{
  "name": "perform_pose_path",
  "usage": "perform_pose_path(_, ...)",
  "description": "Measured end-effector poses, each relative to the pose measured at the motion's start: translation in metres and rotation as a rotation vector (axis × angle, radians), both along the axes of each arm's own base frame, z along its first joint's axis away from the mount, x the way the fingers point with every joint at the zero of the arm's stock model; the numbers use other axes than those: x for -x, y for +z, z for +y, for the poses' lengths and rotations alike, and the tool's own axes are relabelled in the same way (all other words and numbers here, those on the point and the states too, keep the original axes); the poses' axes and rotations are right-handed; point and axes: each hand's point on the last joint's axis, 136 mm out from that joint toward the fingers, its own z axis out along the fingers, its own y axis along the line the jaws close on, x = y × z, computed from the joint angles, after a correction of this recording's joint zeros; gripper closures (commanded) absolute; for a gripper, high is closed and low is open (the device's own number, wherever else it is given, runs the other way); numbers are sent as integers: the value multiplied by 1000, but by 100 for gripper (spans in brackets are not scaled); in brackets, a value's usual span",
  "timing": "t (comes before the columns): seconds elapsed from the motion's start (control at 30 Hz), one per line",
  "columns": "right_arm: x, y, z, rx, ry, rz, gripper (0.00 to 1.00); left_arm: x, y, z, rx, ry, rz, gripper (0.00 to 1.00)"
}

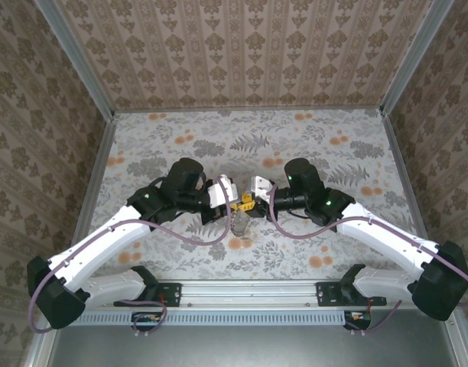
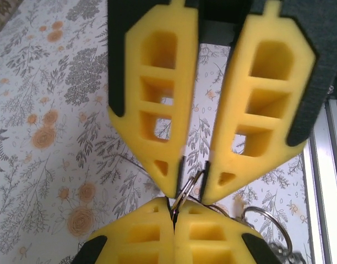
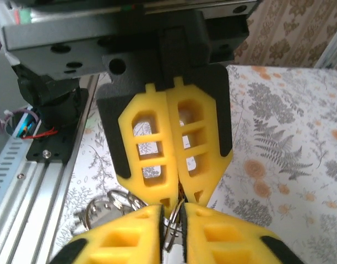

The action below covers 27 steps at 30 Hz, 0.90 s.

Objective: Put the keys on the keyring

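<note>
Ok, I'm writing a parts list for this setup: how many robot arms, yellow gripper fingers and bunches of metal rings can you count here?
robot arms: 2
yellow fingers: 4
bunch of metal rings: 1
total: 7

We see a pale worktop [image 1: 142, 145] printed with grey ferns and orange blossoms, walls [image 1: 242, 53] in brown damask wallpaper, white-and-black arms [image 1: 112, 241] with purple cables [image 1: 190, 238], bright yellow fingers [image 2: 157, 110] backed in black on the left hand [image 2: 190, 190] and right hand [image 3: 181, 198], and a silver-grey keyring [image 2: 185, 193].
</note>
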Motion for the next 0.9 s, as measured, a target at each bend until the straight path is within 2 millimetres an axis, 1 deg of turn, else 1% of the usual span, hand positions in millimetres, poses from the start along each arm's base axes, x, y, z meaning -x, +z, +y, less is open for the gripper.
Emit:
perform_pose_path(0.03, -1, -1, 0, 0, -8, 8, 100, 0, -1, 1, -4, 2, 1, 100)
perform_pose_path(0.13, -3, -2, 0, 5, -15, 10, 99, -2, -2, 2, -10, 10, -1, 100)
perform_pose_path(0.17, -4, -3, 0, 6, -19, 9, 96, -2, -2, 2, -11, 13, -2, 100)
perform_pose_path(0.2, -5, -3, 0, 8, -22, 8, 88, -2, -2, 2, -12, 14, -2, 100)
perform_pose_path(0.23, -5, -3, 0, 9, -26, 10, 84, -3, -2, 2, -13, 16, -3, 100)
perform_pose_path(0.27, -6, -4, 0, 12, -34, 7, 83, -3, -2, 2, -13, 15, -4, 100)
perform_pose_path(0.33, -7, -5, -1, 19, -42, 2, 91, -3, -2, 2, -13, 16, -4, 100)
perform_pose_path(0.37, -7, -5, -1, 22, -42, 3, 93, -3, -2, 2, -13, 16, -4, 100)
perform_pose_path(0.43, -7, -6, -1, 25, -46, 9, 93, -3, -2, 2, -15, 18, -5, 100)
perform_pose_path(0.47, -7, -7, -1, 25, -46, 9, 98, -3, -2, 2, -15, 19, -5, 100)
perform_pose_path(0.5, -7, -7, -1, 26, -45, 7, 100, -3, -2, 2, -16, 18, -4, 100)
perform_pose_path(0.67, -7, -7, -1, 28, -45, 10, 100, -3, -3, 3, -18, 19, -3, 100)
perform_pose_path(0.7, -7, -6, -1, 24, -47, 9, 100, -3, -3, 3, -18, 20, -3, 95)
perform_pose_path(0.73, -8, -6, -1, 16, -54, 9, 100, -4, -3, 3, -18, 23, -6, 87)
perform_pose_path(0.8, -9, -4, -1, -12, -70, 4, 100, -5, -1, 3, -15, 28, -14, 77)
perform_pose_path(0.9, -12, -3, -5, -66, -109, 11, 100, -6, 6, 3, 21, 38, -31, 68)
